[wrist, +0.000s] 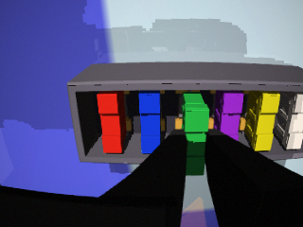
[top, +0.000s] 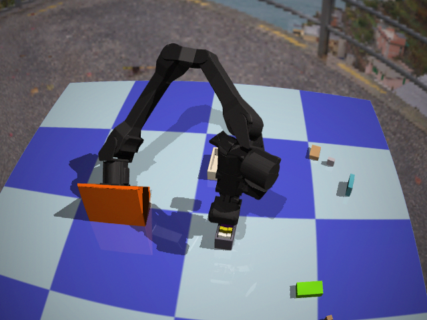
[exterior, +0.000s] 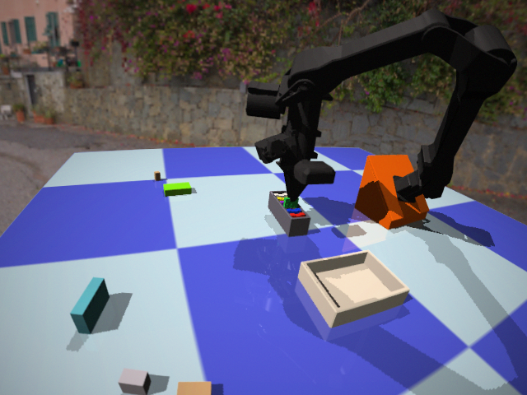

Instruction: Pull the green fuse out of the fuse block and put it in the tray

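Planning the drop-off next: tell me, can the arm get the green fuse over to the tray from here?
Probably yes. The gripper is shut on the green fuse, and the tray sits open-topped, apart from the fuse block.

Your top view looks down steeply from above the front of the surface (top: pixel 344 113), railing behind. Your exterior view sits low at the opposite side, facing the stone wall (exterior: pixel 170 110). Your wrist view rides close behind the tool (wrist: pixel 196 151). All three share the fuse block (top: pixel 225 237).
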Robot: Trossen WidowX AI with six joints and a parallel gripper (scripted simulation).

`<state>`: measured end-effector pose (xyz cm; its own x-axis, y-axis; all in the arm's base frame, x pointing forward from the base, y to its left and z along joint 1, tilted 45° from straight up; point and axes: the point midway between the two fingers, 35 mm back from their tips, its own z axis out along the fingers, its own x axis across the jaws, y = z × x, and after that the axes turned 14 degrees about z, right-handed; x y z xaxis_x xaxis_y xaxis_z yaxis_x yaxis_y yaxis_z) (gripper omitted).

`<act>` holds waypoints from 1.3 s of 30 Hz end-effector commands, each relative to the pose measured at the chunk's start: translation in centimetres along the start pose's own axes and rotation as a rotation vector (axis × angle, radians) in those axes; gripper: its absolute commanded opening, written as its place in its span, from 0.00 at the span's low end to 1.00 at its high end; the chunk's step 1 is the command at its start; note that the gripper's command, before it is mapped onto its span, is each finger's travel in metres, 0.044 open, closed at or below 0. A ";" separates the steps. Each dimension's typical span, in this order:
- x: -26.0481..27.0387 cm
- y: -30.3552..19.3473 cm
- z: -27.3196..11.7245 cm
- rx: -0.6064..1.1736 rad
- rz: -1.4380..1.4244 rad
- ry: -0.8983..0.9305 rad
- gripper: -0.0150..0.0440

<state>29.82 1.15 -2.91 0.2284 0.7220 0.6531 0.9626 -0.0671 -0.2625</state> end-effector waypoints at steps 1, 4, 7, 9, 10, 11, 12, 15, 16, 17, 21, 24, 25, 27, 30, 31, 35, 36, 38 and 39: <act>0.0 0.1 -0.4 -0.004 -0.006 -0.005 0.25; 0.0 0.1 -0.5 -0.004 -0.005 -0.005 0.25; 0.0 0.1 -0.7 -0.004 -0.005 -0.005 0.25; 0.0 0.1 -0.8 -0.004 -0.005 -0.005 0.25; 0.0 0.1 -0.8 -0.004 -0.005 -0.005 0.25; 0.0 0.1 -0.9 -0.004 -0.005 -0.004 0.25; 0.0 0.1 -0.9 -0.004 -0.005 -0.004 0.25; 0.0 0.1 -1.1 -0.004 -0.005 -0.004 0.25; 0.0 0.1 -1.1 -0.004 -0.005 -0.004 0.25; 0.0 0.1 -1.2 -0.004 -0.005 -0.004 0.25; 0.0 0.1 -1.4 -0.004 -0.004 -0.004 0.25; 0.0 0.1 -1.5 -0.004 -0.004 -0.004 0.25; 0.0 0.1 -1.6 -0.004 -0.004 -0.004 0.25; 0.0 0.1 -1.7 -0.004 -0.004 -0.004 0.25; 0.0 0.1 -1.8 -0.004 -0.004 -0.003 0.25; 0.0 0.1 -1.9 -0.004 -0.004 -0.003 0.25; 0.0 0.0 -2.1 -0.004 -0.004 -0.003 0.25; 0.0 0.0 -2.1 -0.004 -0.004 -0.003 0.25; 0.0 0.0 -2.2 -0.004 -0.004 -0.003 0.25; 0.0 0.0 -2.3 -0.004 -0.004 -0.003 0.25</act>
<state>30.05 -0.18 -1.52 0.2307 0.7203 0.6542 0.9622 -0.0688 -0.2636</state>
